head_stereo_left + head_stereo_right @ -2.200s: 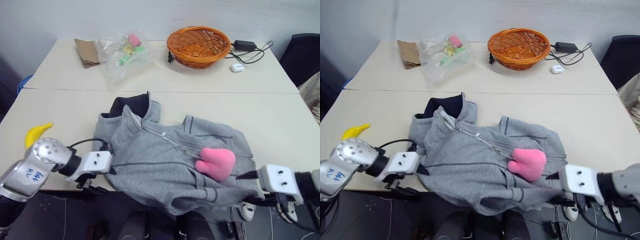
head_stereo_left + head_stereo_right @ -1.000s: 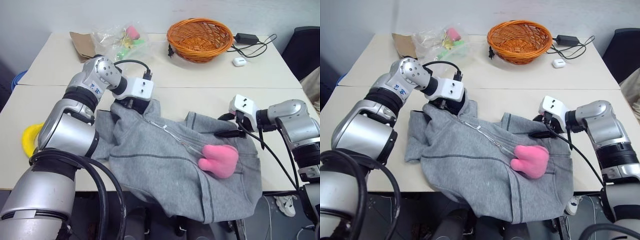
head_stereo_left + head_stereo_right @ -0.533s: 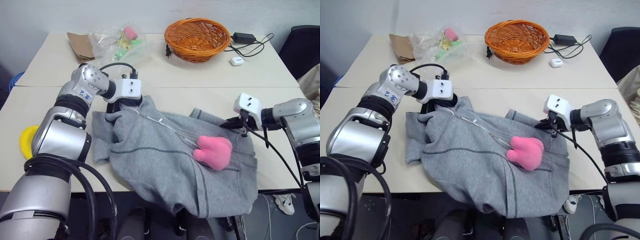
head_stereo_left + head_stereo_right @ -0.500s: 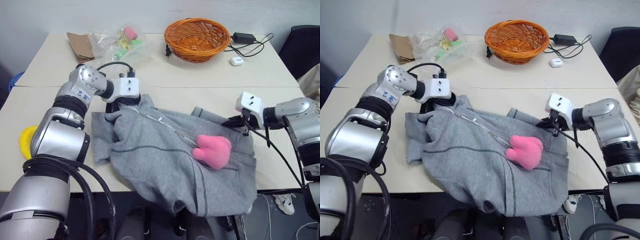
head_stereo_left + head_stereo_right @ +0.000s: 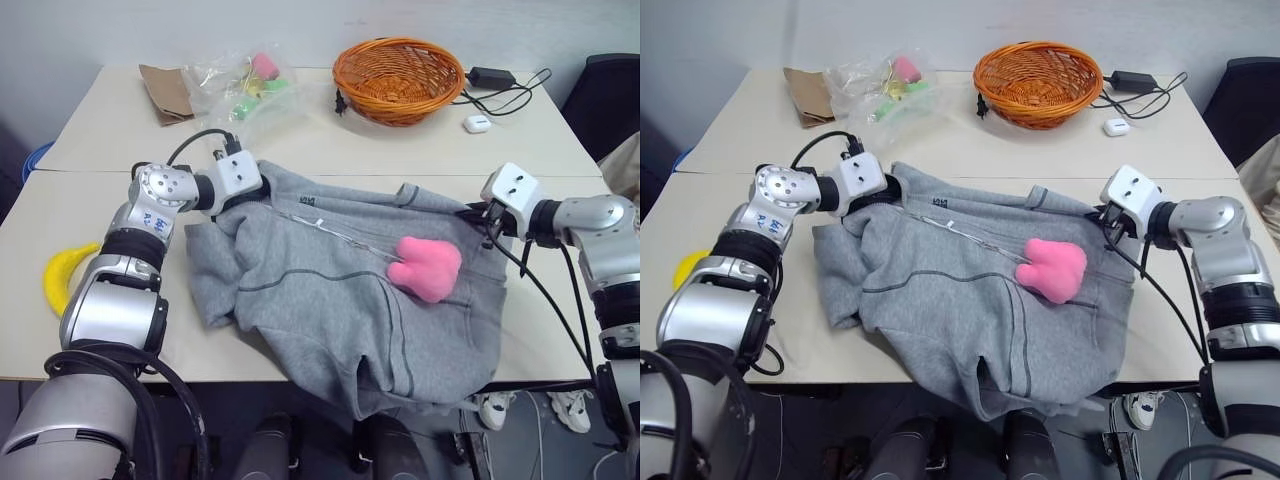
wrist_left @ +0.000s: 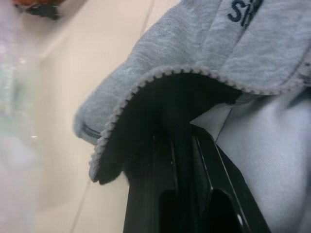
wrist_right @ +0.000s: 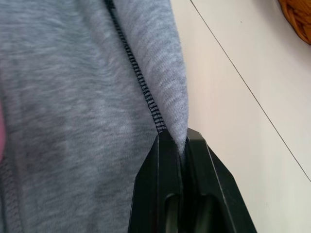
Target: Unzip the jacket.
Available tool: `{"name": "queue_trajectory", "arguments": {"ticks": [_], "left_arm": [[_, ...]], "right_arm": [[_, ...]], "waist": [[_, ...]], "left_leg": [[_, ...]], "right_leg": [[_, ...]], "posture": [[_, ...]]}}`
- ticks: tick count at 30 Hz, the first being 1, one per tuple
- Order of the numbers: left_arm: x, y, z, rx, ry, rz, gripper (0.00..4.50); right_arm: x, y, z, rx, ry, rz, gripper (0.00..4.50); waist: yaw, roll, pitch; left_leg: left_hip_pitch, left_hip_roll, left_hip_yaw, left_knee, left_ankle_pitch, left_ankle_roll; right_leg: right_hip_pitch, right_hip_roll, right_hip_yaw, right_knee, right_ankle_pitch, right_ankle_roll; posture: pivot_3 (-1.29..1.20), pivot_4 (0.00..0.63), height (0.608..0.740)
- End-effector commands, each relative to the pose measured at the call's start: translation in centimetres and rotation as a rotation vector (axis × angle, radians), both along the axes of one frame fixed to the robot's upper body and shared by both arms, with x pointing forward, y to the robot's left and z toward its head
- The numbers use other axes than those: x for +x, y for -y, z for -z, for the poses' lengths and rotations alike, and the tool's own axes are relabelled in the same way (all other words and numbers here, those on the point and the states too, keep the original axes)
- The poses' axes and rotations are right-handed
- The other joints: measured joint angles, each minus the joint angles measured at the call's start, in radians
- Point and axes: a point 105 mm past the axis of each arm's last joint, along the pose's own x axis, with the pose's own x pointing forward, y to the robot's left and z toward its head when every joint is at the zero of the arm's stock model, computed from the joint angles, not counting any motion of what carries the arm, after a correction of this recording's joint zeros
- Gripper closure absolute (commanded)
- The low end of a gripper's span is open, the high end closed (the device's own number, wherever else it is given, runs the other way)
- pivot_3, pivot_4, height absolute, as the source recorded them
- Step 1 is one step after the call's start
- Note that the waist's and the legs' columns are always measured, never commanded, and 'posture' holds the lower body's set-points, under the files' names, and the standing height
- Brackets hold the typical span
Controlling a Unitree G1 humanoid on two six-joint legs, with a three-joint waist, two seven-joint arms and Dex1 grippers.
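Observation:
The light grey jacket [image 5: 330,300] lies spread across the near table, its lower part hanging over the front edge. Its silver zipper [image 5: 340,235] runs diagonally from the collar toward a pink plush toy [image 5: 428,268] lying on the chest. My left gripper [image 5: 260,192] is shut on the collar at the jacket's left end; in the left wrist view its fingers [image 6: 180,160] pinch the dark-lined collar edge. My right gripper [image 5: 476,213] is shut on the jacket's right edge, and the right wrist view shows its fingers [image 7: 177,150] clamping the grey hem beside a black seam.
On the far table stand an orange wicker basket [image 5: 400,78], a clear plastic bag of toys [image 5: 240,90], brown paper [image 5: 168,92], a charger with cable [image 5: 495,75] and a small white case [image 5: 473,123]. A banana [image 5: 65,275] lies left of the jacket.
Both arms rose from the table's front edge to the jacket, and both grippers closed on its cloth. They then moved toward the far table, pulling the jacket along.

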Motion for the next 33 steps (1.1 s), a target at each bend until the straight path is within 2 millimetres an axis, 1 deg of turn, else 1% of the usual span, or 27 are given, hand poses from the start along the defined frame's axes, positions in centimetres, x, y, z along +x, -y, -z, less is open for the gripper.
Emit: {"name": "queue_trajectory", "arguments": {"ticks": [1, 2, 3, 4, 8, 11, 13, 14, 16, 17, 19, 20, 22, 24, 25, 27, 28, 30, 31, 33], "left_arm": [[-0.7, -0.8, 0.7, -0.012, -0.082, 0.016, 4.11], [-1.0, -0.9, 0.4, -0.018, -0.099, 0.026, 3.74], [-1.1, -1.0, 0.3, -0.022, -0.111, 0.033, 3.51], [-1.3, -1.2, 0.1, -0.022, -0.120, 0.042, 3.19], [-2.2, -2.5, -0.9, -0.006, -0.128, 0.064, 1.94], [-2.9, -3.6, -2.4, 0.002, -0.096, 0.062, 1.00], [-3.4, -4.4, -3.9, -0.022, -0.079, 0.052, 0.42], [-3.8, -4.6, -5.0, -0.058, -0.074, 0.056, 0.42], [-4.4, -4.7, -6.5, -0.106, -0.071, 0.068, 0.42], [-4.9, -4.3, -7.9, -0.168, -0.073, 0.099, 0.42], [-6.2, -3.0, -10.4, -0.271, -0.080, 0.186, 0.42], [-6.8, -2.2, -11.2, -0.304, -0.084, 0.234, 0.42], [-7.6, 0.0, -12.2, -0.334, -0.106, 0.334, 0.42], [-7.9, 1.9, -12.1, -0.314, -0.133, 0.404, 0.42], [-7.6, 2.8, -11.5, -0.276, -0.146, 0.422, 0.42], [-6.7, 3.9, -10.3, -0.208, -0.157, 0.424, 0.42], [-6.1, 4.5, -10.1, -0.198, -0.160, 0.426, 0.42], [-5.2, 5.6, -10.3, -0.231, -0.175, 0.425, 0.42], [-4.7, 6.1, -10.1, -0.219, -0.179, 0.421, 0.42], [-4.2, 6.9, -8.9, -0.141, -0.188, 0.434, 0.42]], "right_arm": [[0.1, 1.1, -1.1, -0.014, 0.033, 0.040, 4.50], [0.1, 1.2, -1.4, 0.002, 0.033, 0.048, 4.26], [0.1, 1.3, -1.6, 0.015, 0.033, 0.055, 4.00], [0.1, 1.4, -1.9, 0.022, 0.037, 0.059, 3.75], [-0.7, 1.8, -3.7, -0.006, 0.073, 0.043, 2.44], [-1.8, 1.4, -5.1, -0.061, 0.115, 0.005, 1.37], [-3.0, 0.6, -6.1, -0.072, 0.141, -0.045, 0.75], [-3.8, -0.1, -6.7, -0.065, 0.157, -0.079, 0.75], [-5.0, -1.0, -7.3, -0.053, 0.171, -0.119, 0.75], [-6.0, -1.8, -7.3, -0.042, 0.169, -0.151, 0.75], [-7.9, -3.2, -6.6, -0.035, 0.147, -0.206, 0.75], [-8.7, -3.7, -6.1, -0.040, 0.133, -0.224, 0.75], [-9.7, -4.4, -4.7, -0.056, 0.108, -0.236, 0.75], [-10.2, -4.8, -3.7, -0.066, 0.097, -0.235, 0.75], [-10.4, -5.0, -3.3, -0.060, 0.091, -0.231, 0.75], [-10.6, -5.3, -2.8, -0.044, 0.089, -0.221, 0.75], [-10.7, -5.4, -2.7, -0.034, 0.088, -0.213, 0.75], [-10.7, -5.5, -2.6, -0.027, 0.091, -0.202, 0.75], [-10.7, -5.5, -2.6, -0.027, 0.093, -0.197, 0.75], [-10.9, -5.5, -2.6, -0.026, 0.098, -0.189, 0.75]], "waist": [[0.001, 0.000, 0.000], [0.001, 0.000, 0.000], [0.000, 0.000, 0.000], [-0.001, 0.000, 0.000], [-0.004, 0.001, 0.000], [-0.005, 0.001, 0.000], [-0.003, 0.000, 0.000], [-0.002, 0.001, 0.000], [0.000, 0.001, 0.000], [0.000, 0.001, 0.000], [0.012, 0.000, 0.000], [0.016, 0.000, 0.000], [0.029, 0.000, -0.001], [0.039, 0.000, -0.001], [0.040, 0.000, -0.001], [0.041, 0.000, -0.001], [0.042, -0.001, -0.001], [0.043, -0.001, -0.001], [0.043, -0.001, -0.001], [0.043, -0.001, -0.001]], "left_leg": [[0.000, 0.000, 0.000, 0.000, 0.000, 0.000], [0.000, 0.000, 0.000, 0.000, 0.000, 0.000], [0.000, 0.000, 0.000, 0.000, 0.000, 0.000], [0.000, 0.000, 0.000, 0.000, 0.000, 0.000], [0.000, 0.000, 0.000, 0.000, 0.000, 0.000], [0.000, 0.001, 0.000, -0.001, 0.000, 0.000], [0.000, 0.001, 0.000, 0.000, 0.000, 0.000], [0.000, 0.001, 0.000, 0.000, 0.000, 0.000], [0.000, 0.001, 0.000, 0.001, 0.000, 0.000], [0.000, 0.001, 0.000, 0.001, 0.000, 0.000], [-0.001, 0.001, -0.001, 0.001, 0.000, 0.000], [-0.001, 0.001, -0.003, 0.003, 0.000, 0.000], [-0.001, 0.001, -0.004, 0.005, 0.000, 0.001], [-0.001, 0.000, -0.007, 0.007, -0.001, 0.001], [-0.001, -0.001, -0.007, 0.008, -0.001, 0.001], [0.000, -0.002, -0.006, 0.009, 0.000, 0.003], [0.000, -0.002, -0.006, 0.009, 0.000, 0.003], [0.000, -0.002, -0.006, 0.009, 0.000, 0.003], [0.000, -0.002, -0.005, 0.008, 0.000, 0.003], [-0.001, -0.002, -0.005, 0.008, 0.000, 0.003]], "right_leg": [[0.000, 0.000, 0.000, 0.000, 0.000, 0.000], [0.000, 0.000, 0.000, 0.000, 0.000, 0.000], [0.000, 0.000, 0.000, 0.000, 0.000, 0.000], [0.000, 0.000, 0.000, 0.000, 0.000, 0.000], [0.000, 0.000, 0.000, 0.000, 0.000, 0.000], [0.000, 0.001, 0.001, 0.000, 0.000, 0.000], [0.000, 0.001, 0.001, 0.000, 0.000, 0.000], [0.000, 0.001, 0.001, 0.000, 0.000, 0.000], [0.000, 0.001, 0.001, 0.000, 0.000, 0.000], [0.000, 0.001, 0.001, 0.000, 0.000, 0.000], [0.000, 0.001, 0.000, 0.000, 0.000, 0.000], [0.001, 0.001, 0.000, -0.001, 0.000, 0.000], [0.003, 0.001, 0.000, 0.000, 0.000, 0.000], [0.006, 0.001, 0.000, -0.001, 0.001, 0.001], [0.007, 0.001, 0.000, -0.001, 0.001, 0.002], [0.008, 0.000, 0.002, -0.001, 0.003, 0.003], [0.008, 0.000, 0.002, 0.000, 0.003, 0.003], [0.007, 0.001, 0.002, 0.000, 0.003, 0.003], [0.007, 0.001, 0.002, 0.000, 0.003, 0.003], [0.005, 0.001, 0.002, -0.001, 0.003, 0.003]], "posture": [[0.00, 0.150, 0.740], [0.00, 0.150, 0.740], [0.00, 0.150, 0.740], [0.00, 0.150, 0.740], [0.00, 0.150, 0.740], [0.00, 0.150, 0.740], [0.00, 0.150, 0.740], [0.00, 0.150, 0.740], [0.00, 0.150, 0.740], [0.00, 0.150, 0.740], [0.00, 0.150, 0.740], [0.00, 0.150, 0.740], [0.00, 0.150, 0.740], [0.00, 0.150, 0.740], [0.00, 0.150, 0.740], [0.00, 0.150, 0.740], [0.00, 0.150, 0.740], [0.00, 0.150, 0.740], [0.00, 0.150, 0.740], [0.00, 0.150, 0.740]]}}
